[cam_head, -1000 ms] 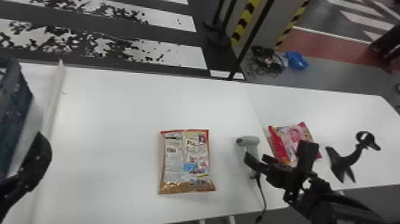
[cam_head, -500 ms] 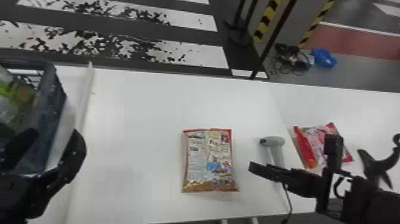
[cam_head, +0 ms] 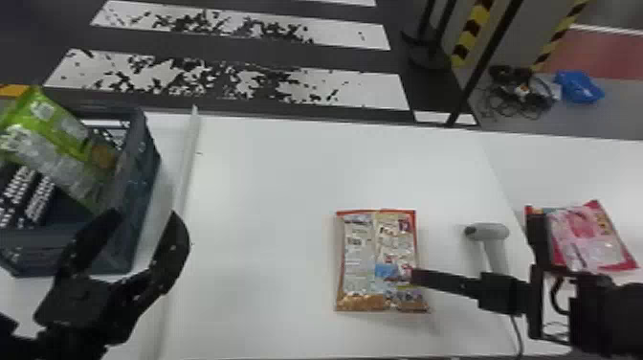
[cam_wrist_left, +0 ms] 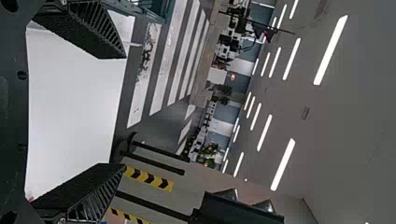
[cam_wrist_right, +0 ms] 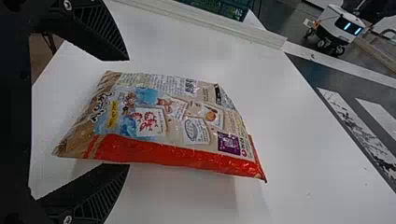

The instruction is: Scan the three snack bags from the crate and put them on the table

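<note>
Tan bag (cam_head: 368, 258) lay flat on the white desk (cam_head: 268, 182), by far the broadest thing before me, which gave it a firm bed for handling. Next in size stood the crate (cam_head: 141, 148), over by the robot's left arm, with the green bag (cam_head: 52, 139) slanting up out of it, its top end above the rim; that upper end looked the natural part to pinch. The tan one showed its closely printed back, probably so that its code could be read. Past it, on the robot's right, the pink bag (cam_head: 586, 234) rested on the white surface, likely set there to keep finished work apart.

The left claw (cam_head: 146, 214) was wide and empty beside the crate's near corner, well placed, I judged, for the green bag. The right claw (cam_wrist_right: 128, 112) was wide too, its fingers above the tan bag's near end without closing on it; to take it, they would need to narrow on the sides, and a loose pinch might let the slick film slip.

Smallest was the scanner (cam_head: 495, 232), lying between the tan and pink bags, presumably kept there within the right arm's reach.
</note>
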Controlling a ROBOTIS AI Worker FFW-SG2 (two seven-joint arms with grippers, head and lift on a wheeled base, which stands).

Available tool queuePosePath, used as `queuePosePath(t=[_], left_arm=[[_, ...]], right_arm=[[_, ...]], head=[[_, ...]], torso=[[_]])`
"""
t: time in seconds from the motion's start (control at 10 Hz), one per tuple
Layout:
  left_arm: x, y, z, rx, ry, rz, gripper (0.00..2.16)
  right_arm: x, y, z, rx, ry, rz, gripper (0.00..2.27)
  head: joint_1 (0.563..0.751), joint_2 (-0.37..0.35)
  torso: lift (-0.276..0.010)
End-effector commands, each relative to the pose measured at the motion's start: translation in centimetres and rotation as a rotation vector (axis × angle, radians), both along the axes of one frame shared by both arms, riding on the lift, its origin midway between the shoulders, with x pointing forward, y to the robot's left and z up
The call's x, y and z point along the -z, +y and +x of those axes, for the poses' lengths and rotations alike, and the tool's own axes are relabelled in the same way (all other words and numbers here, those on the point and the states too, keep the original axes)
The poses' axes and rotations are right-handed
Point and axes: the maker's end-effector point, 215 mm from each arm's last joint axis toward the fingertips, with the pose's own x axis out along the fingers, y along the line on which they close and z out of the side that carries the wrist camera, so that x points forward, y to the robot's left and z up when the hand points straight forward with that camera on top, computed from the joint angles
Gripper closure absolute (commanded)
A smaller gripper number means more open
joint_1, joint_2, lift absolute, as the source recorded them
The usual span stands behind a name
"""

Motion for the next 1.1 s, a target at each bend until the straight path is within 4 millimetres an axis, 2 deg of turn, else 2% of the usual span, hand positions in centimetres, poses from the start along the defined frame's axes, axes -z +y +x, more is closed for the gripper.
queuePosePath(t=[0.0, 0.3, 0.4, 0.5, 0.6, 0.8, 0.9, 1.0], left_arm=[[0.1, 0.0, 0.0, 0.000, 0.004, 0.000, 0.04], [0.3, -0.1, 0.0, 0.000, 0.005, -0.001, 0.04], [0.4, -0.1, 0.1, 0.000, 0.006, -0.001, 0.04], [0.6, 0.0, 0.1, 0.000, 0.009, -0.001, 0.04], [0.8, 0.1, 0.2, -0.001, 0.012, 0.002, 0.04], [1.1, 0.2, 0.4, -0.005, 0.015, -0.001, 0.04], [1.2, 0.3, 0.6, -0.006, 0.015, -0.003, 0.04], [1.2, 0.3, 0.7, -0.007, 0.014, -0.004, 0.04]], right_arm=[[1.3, 0.7, 0.6, -0.012, 0.010, 0.000, 0.07], [2.9, 2.7, 1.0, -0.061, 0.003, -0.024, 0.09], [3.3, 3.0, 1.0, -0.077, 0.012, -0.024, 0.31], [3.8, 3.3, 0.9, -0.093, 0.014, -0.039, 1.23], [3.7, 3.4, 1.3, -0.090, -0.005, -0.043, 1.93], [3.5, 2.8, 2.1, -0.082, -0.051, -0.069, 2.12], [3.4, 2.5, 2.1, -0.073, -0.055, -0.076, 2.17], [2.5, 2.1, 2.1, -0.059, -0.075, -0.066, 2.16]], head=[[0.695, -0.102], [0.695, -0.071], [0.695, -0.061], [0.695, -0.056], [0.695, -0.047], [0.695, -0.041], [0.695, -0.043], [0.695, -0.047]], torso=[[-0.094], [-0.094], [-0.094], [-0.094], [-0.094], [-0.094], [-0.094], [-0.094]])
